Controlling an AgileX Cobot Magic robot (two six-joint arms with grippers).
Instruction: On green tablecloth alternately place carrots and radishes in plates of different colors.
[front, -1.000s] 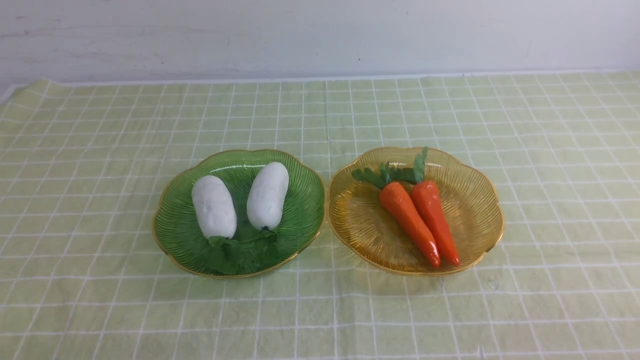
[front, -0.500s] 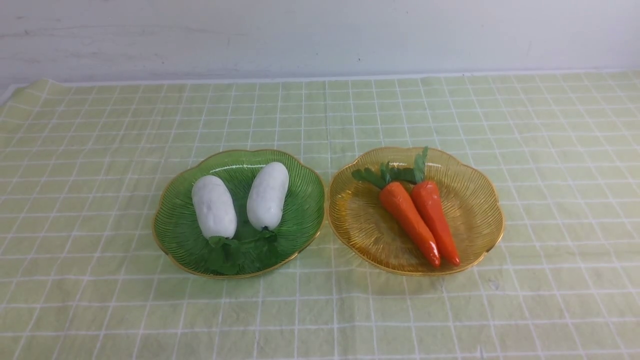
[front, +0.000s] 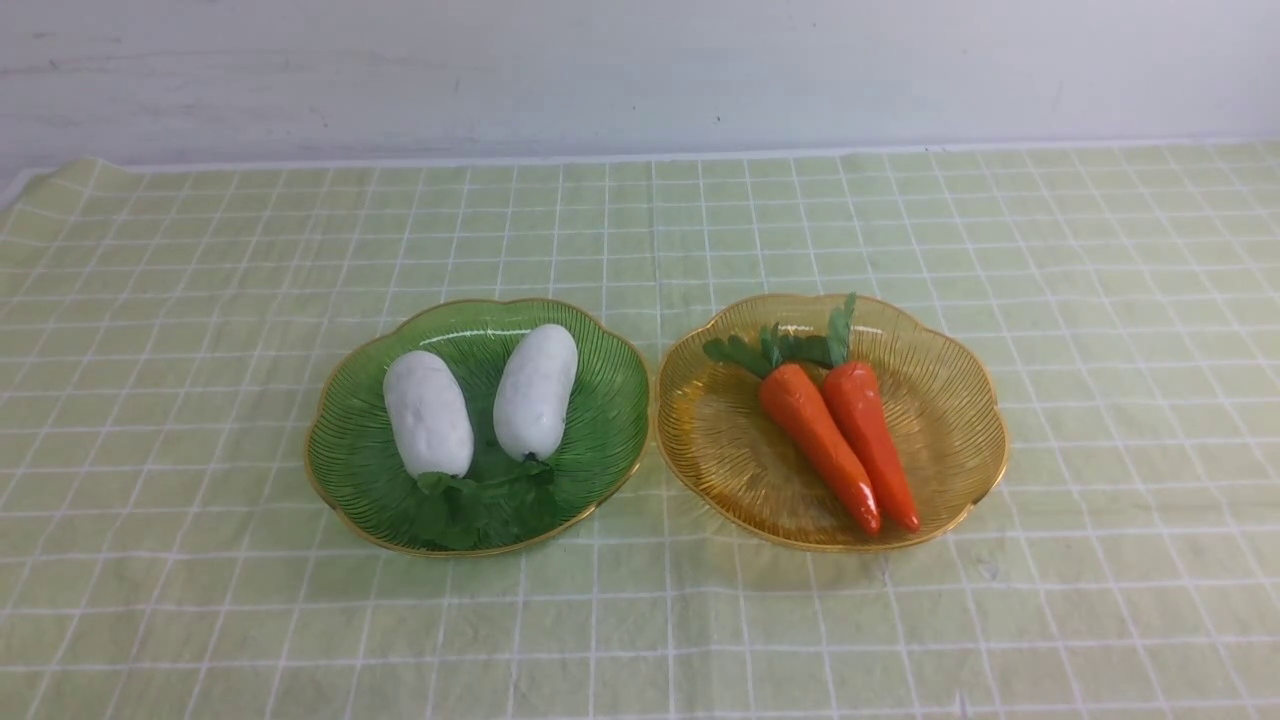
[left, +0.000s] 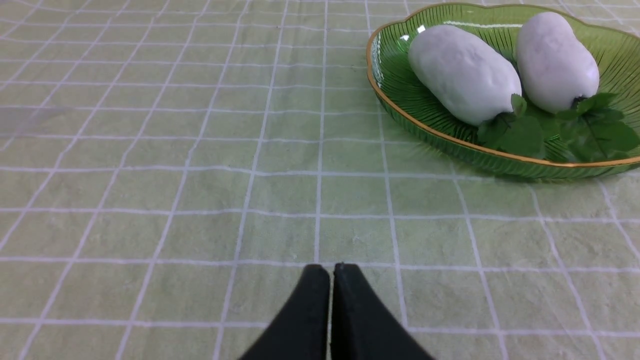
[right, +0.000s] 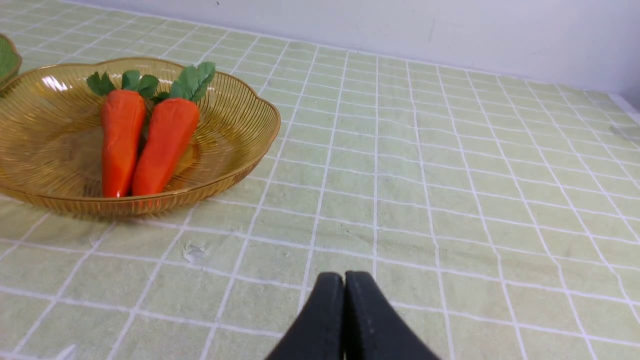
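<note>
Front view shows no arms; wrist views show the left hand (left: 332, 267) and right hand (right: 344, 276) closed, empty, above the pale green grid-lined tablecloth (front: 640, 620).

A staged tabletop set-up of the kind used for robot trials, not a working kitchen. A checked green tablecloth (front: 640, 620) covers the whole surface up to a bare, scuffed white wall (front: 640, 70) at the far edge. The produce is imitation: glossy toy carrots (front: 840, 440) in an amber plate (front: 960, 390) on the right, matte white toy radishes (front: 480, 400) in a green plate (front: 350, 450) on the left. No furnishings or utensils show.
</note>
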